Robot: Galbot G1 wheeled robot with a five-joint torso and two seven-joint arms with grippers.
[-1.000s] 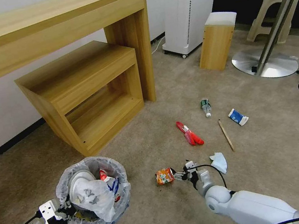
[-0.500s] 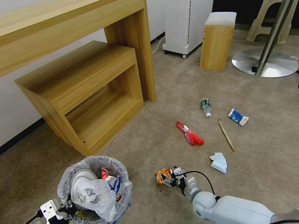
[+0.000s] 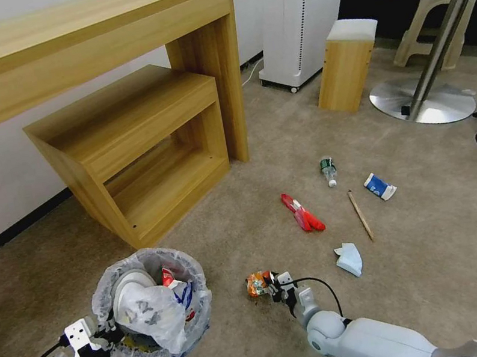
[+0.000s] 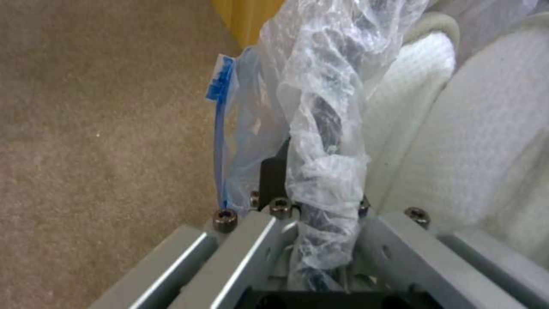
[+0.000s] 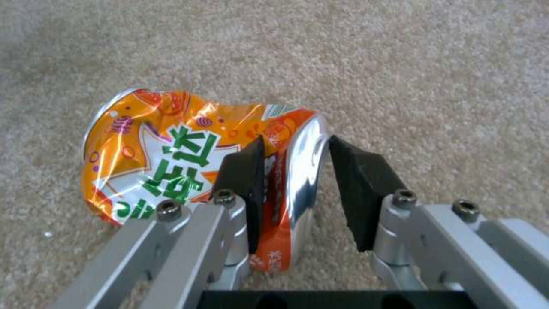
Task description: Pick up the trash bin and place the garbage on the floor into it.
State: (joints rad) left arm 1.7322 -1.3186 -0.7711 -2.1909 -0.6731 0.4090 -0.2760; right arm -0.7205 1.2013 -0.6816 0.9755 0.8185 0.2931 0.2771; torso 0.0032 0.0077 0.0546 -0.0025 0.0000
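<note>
The orange can (image 5: 188,159) lies crumpled on the carpet (image 3: 448,265), low centre of the head view, its silver edge upright between the right gripper (image 5: 294,189) pads — not yet pinched, jaws apart. Lower left, the left gripper (image 4: 312,214) clamps the trash bin (image 3: 151,315) rim — slippers and bag inside.

right tool (image 5: 291,189) | pads straddle orange can (image 5: 171,150) edge | carpet (image 5: 400,64)

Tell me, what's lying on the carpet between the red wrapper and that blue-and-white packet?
In the head view, a thin wooden stick lies on the floor between the red wrapper and the white-blue packet, touching neither.
</note>
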